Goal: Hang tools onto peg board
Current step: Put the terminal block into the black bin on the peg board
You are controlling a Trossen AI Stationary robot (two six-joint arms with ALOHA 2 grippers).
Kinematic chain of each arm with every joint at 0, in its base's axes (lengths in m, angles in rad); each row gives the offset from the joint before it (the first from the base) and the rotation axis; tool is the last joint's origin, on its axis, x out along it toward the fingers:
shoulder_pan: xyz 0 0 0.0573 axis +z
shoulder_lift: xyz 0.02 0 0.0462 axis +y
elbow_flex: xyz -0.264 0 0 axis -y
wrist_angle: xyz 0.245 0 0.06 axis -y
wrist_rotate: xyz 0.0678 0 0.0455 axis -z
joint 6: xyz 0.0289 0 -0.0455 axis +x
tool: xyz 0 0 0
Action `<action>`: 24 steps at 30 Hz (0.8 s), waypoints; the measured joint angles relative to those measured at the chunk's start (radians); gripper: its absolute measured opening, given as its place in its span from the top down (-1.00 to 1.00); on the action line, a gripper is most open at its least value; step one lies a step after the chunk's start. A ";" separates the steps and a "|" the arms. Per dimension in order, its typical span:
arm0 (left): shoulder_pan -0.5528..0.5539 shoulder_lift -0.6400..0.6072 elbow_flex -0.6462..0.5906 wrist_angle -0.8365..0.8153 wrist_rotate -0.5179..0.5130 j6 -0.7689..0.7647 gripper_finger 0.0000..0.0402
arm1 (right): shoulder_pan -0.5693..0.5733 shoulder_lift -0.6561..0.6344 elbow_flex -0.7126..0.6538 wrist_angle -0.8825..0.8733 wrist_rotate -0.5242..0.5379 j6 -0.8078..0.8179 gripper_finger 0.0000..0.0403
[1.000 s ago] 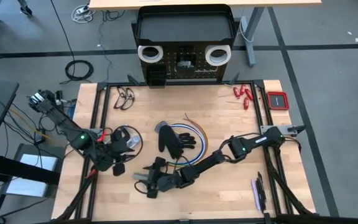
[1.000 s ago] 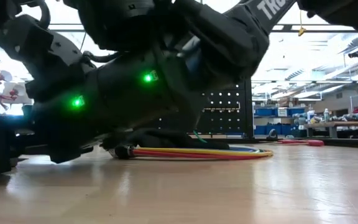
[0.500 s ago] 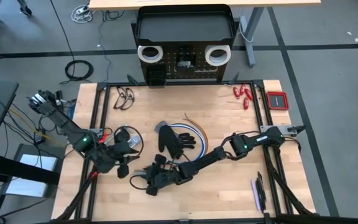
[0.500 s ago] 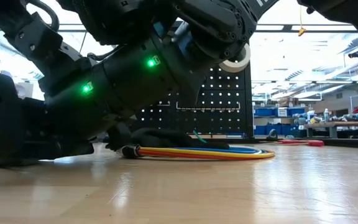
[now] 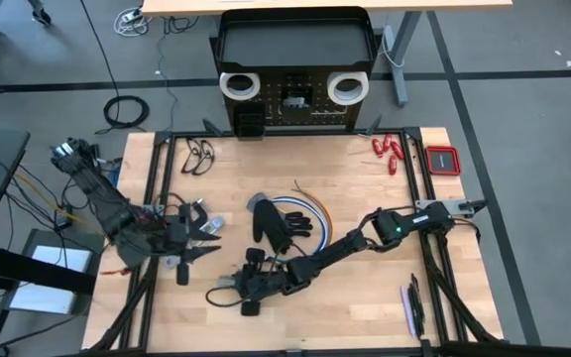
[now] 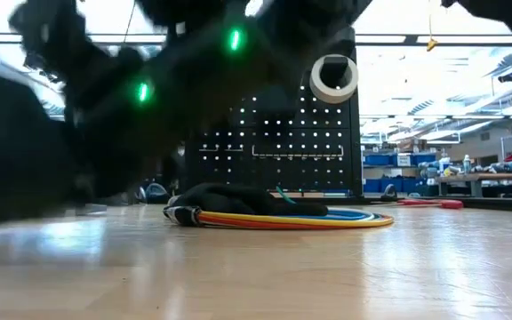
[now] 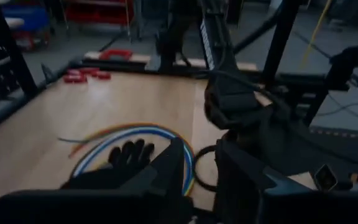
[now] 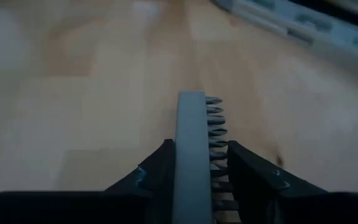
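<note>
Wooden counter (image 5: 345,188) is seen from above in the middle of the frame, framed by black rails, with grey floor around it. At the upper centre the peg board (image 5: 295,99) is stood upright past the counter's far edge; two white tape rolls (image 5: 238,85) are hung on it, left and right.

Right arm is stretched low and diagonally from the right edge toward lower centre, wrist nearly flat to the wood. Right gripper (image 5: 236,291) is found at lower centre, its jaws closed on a grey flat bar (image 8: 191,155) with a toothed strip along one side; the bar is seen projecting forward between the jaws in the right wrist view.

Left arm is bent in from the left edge, elbow raised. Left gripper (image 5: 198,226) is held at mid-left; whether its jaws hold anything cannot be told.

A black glove (image 5: 271,220) is laid on coiled coloured cable (image 5: 300,208) at centre. Red-handled tools (image 5: 386,151) are lying at upper right.
</note>
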 joint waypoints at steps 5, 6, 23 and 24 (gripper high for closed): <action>-0.029 -0.103 0.000 -0.013 -0.020 0.075 0.49 | -0.017 -0.160 0.004 -0.135 0.037 -0.150 0.33; -0.033 -0.117 0.000 -0.015 -0.020 0.084 0.49 | -0.023 -0.195 0.005 -0.173 0.061 -0.179 0.34; -0.034 -0.117 0.000 -0.063 -0.102 0.209 0.49 | -0.399 -0.720 0.007 -0.754 0.442 -0.336 0.33; -0.034 -0.118 0.000 -0.061 -0.129 0.211 0.49 | -0.436 -0.730 0.007 -0.755 0.429 -0.337 0.33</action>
